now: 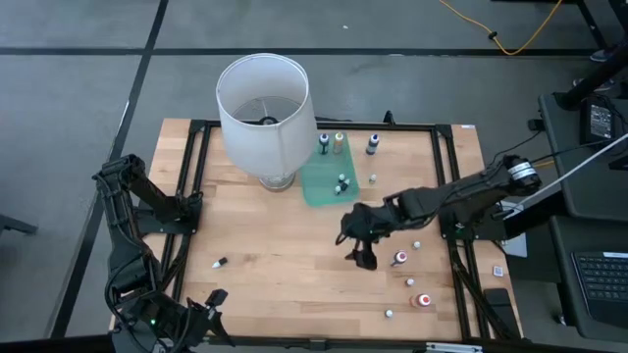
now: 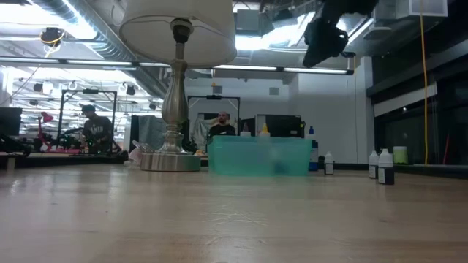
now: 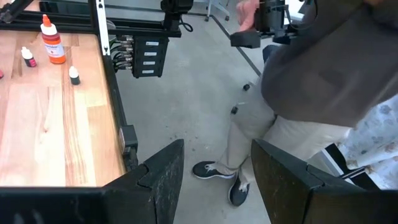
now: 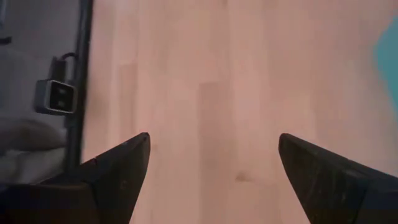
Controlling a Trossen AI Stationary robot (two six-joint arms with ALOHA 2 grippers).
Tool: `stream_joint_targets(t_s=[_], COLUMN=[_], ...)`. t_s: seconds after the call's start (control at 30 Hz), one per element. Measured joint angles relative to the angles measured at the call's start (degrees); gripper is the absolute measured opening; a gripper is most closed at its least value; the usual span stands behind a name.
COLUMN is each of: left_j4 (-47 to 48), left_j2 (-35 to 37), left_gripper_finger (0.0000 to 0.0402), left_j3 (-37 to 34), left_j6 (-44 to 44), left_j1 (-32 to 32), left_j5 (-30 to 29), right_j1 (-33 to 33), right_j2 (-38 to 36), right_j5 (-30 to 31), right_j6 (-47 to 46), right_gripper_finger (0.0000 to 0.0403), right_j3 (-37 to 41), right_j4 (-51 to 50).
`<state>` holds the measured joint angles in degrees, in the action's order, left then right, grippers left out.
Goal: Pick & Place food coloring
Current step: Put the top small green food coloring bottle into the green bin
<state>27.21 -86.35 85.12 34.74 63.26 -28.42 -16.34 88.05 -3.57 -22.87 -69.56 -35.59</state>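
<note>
Wooden table (image 1: 285,255) is carrying a white lampshade (image 1: 263,108) beside a green tray (image 1: 319,184). Right gripper (image 1: 361,257) is hovering over bare wood, fingers (image 4: 118,171) spread wide, empty. Left gripper (image 1: 211,312) is waiting at the table's near-left corner, fingers (image 3: 165,174) apart. Food coloring bottles (image 1: 400,259) are lying scattered: some on the tray, others just beside the right gripper.

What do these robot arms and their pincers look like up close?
Both arms are dark, almost black, built of jointed segments. The right arm has a silvery round joint with cables trailing off. Each end effector carries two flat, wedge-shaped black fingers, as on the left end effector.
</note>
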Motion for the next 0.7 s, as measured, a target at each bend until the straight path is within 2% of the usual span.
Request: stream_joint_targets(t_s=[0.2, 0.7], left_j4=[0.0, 0.0], left_j2=[0.0, 0.0], left_gripper_finger=[0.0182, 0.0182], left_j3=[0.0, 0.0], left_j6=[0.0, 0.0], left_j1=[0.0, 0.0], left_j5=[0.0, 0.0], right_j1=[-3.2, -4.1], right_j2=[0.8, 0.8], right_j5=[0.0, 0.9], right_j6=[-5.3, -5.3], right_gripper_finger=[0.0354, 0.0354], right_j3=[0.0, 0.0], right_j4=[4.9, 6.6])
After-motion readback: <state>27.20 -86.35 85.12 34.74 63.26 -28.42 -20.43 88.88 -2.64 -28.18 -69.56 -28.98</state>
